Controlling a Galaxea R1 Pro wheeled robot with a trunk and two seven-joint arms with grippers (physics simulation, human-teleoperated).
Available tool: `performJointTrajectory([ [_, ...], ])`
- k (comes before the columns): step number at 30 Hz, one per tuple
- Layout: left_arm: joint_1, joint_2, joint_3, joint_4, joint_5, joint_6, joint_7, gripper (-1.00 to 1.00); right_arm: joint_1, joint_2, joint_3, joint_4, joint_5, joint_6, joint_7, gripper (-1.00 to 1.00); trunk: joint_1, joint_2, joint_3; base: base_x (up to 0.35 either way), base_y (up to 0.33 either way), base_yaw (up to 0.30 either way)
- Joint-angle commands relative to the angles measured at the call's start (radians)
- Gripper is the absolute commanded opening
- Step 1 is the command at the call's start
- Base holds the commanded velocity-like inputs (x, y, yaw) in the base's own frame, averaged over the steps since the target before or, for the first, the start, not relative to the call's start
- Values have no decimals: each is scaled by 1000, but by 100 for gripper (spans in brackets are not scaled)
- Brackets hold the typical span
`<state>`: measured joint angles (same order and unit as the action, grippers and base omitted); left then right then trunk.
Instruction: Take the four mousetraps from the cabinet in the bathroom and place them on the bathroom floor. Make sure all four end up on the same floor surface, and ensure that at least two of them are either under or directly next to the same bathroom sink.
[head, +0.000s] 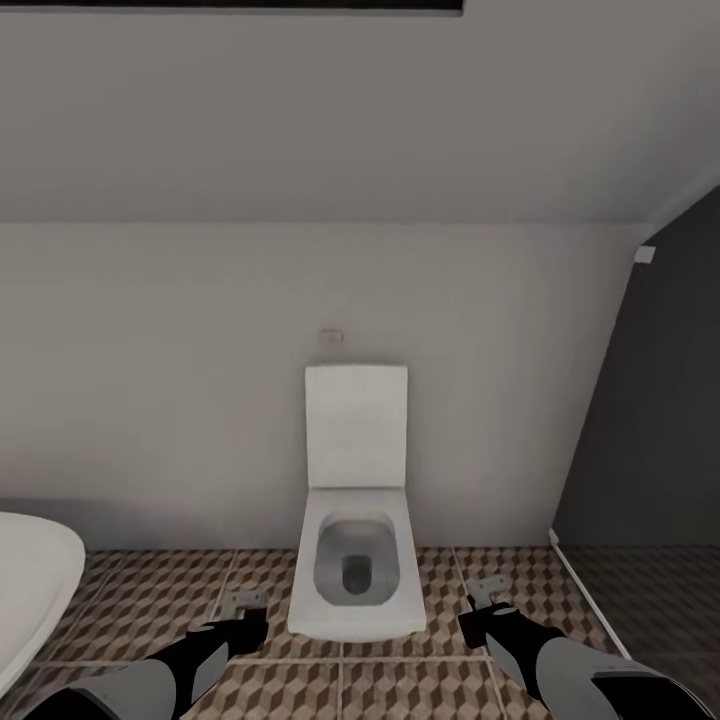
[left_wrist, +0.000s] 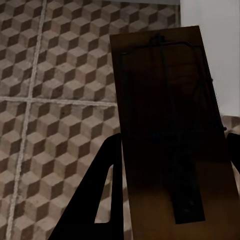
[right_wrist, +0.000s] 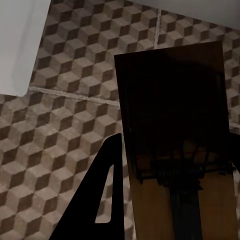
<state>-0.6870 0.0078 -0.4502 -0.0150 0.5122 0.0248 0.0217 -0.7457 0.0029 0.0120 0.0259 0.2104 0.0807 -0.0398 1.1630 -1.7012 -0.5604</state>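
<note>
Each of my grippers holds a mousetrap above the bathroom floor (head: 150, 600). In the head view my left gripper (head: 243, 622) is shut on a small mousetrap (head: 243, 601), just left of the toilet. My right gripper (head: 487, 612) is shut on another mousetrap (head: 487, 590), just right of the toilet. The left wrist view shows its mousetrap (left_wrist: 170, 125) as a shadowed tan board with dark wire, over the cube-patterned floor (left_wrist: 55, 100). The right wrist view shows the other mousetrap (right_wrist: 175, 125) over the same floor (right_wrist: 65, 130). The cabinet is out of view.
A white toilet (head: 355, 560) with its lid up stands against the white wall straight ahead, between my arms. The rim of a white sink (head: 30, 580) juts in at the left. A dark glass shower wall (head: 650, 450) closes the right side.
</note>
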Motion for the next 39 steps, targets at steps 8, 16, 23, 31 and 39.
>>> performJointTrajectory([
  [8, 0, -1, -10, -2, 6, 1, 7, -100, -1, 2, 1, 2, 7, 2, -2, -100, 31, -57, -26, 0, 0, 0],
  [16, 0, -2, -10, -2, 6, 1, 7, -100, -1, 2, 1, 2, 7, 2, -1, -100, 61, -113, -51, 0, 0, 0],
  [23, 0, 0, -9, -2, 6, 1, 7, -100, -1, 2, 2, 2, 7, 2, -1, -100, 88, -162, -73, 0, 0, 0],
  [31, 0, 0, -9, 0, 7, 2, 9, -100, 11, 4, 1, 3, 6, -20, -12, -100, 119, -218, -98, 0, 0, 0],
  [39, 0, 0, -9, 5, 9, 3, 9, -100, 52, 30, 0, 3, 4, -50, -15, -100, 150, -274, -123, 0, 0, 0],
])
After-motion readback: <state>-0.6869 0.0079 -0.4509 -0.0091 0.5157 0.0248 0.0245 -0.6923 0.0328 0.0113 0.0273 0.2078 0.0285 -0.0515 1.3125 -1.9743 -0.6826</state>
